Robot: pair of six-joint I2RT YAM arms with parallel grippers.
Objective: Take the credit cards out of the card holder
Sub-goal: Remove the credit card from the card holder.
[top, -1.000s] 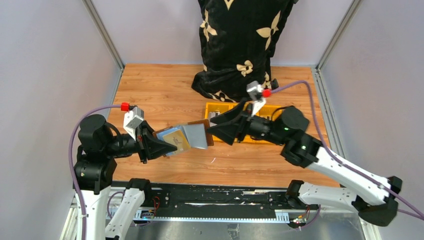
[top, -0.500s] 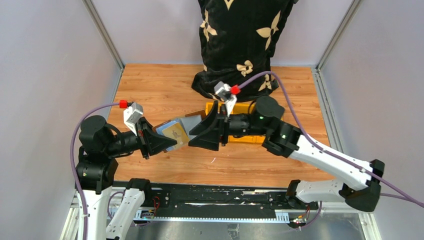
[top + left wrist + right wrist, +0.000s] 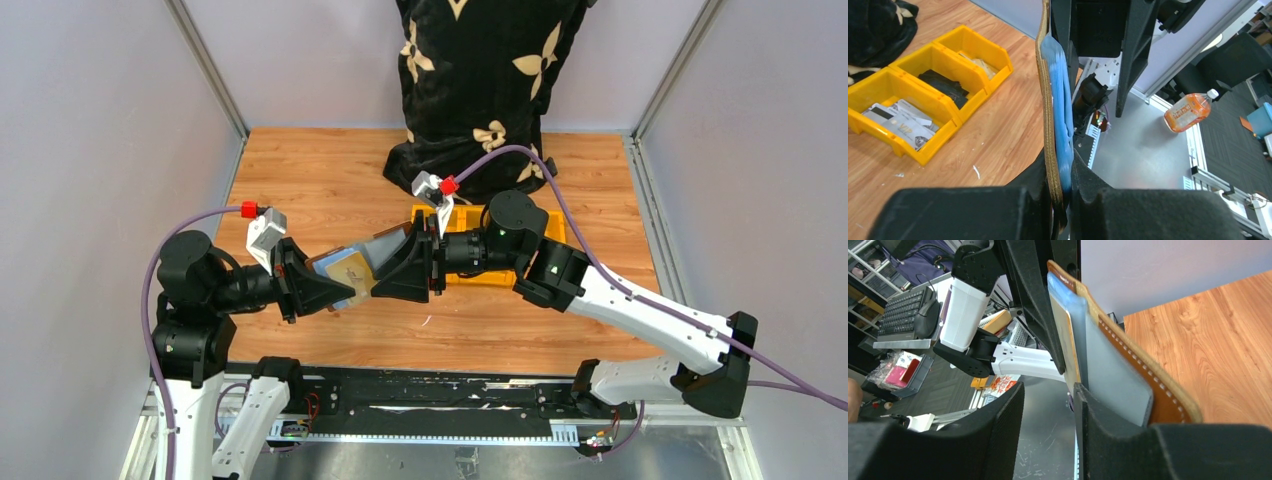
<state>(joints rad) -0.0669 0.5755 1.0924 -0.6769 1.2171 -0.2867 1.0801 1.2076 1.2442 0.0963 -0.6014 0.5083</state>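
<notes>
The brown card holder [image 3: 345, 272] hangs above the table between the two arms, with my left gripper [image 3: 335, 285] shut on its near end. In the left wrist view its brown stitched edge [image 3: 1047, 100] and a blue layer [image 3: 1060, 95] are pinched between the fingers [image 3: 1028, 185]. A tan credit card [image 3: 1071, 340] and a grey layer [image 3: 1113, 370] stick out of the brown leather [image 3: 1160, 397]. My right gripper [image 3: 1048, 415] is open at the holder's far end. Its right finger [image 3: 1108, 440] lies against the cards, and the gap between the jaws shows nothing.
Yellow bins [image 3: 923, 85] lie on the wooden table behind the right arm, one holding loose cards [image 3: 898, 120]. They are partly hidden in the top view [image 3: 548, 225]. A black flower-patterned bag [image 3: 480, 80] stands at the back.
The right arm has swung left from over the yellow bins up to the card holder, and its jaws have narrowed a little. The left arm has held the holder still.
</notes>
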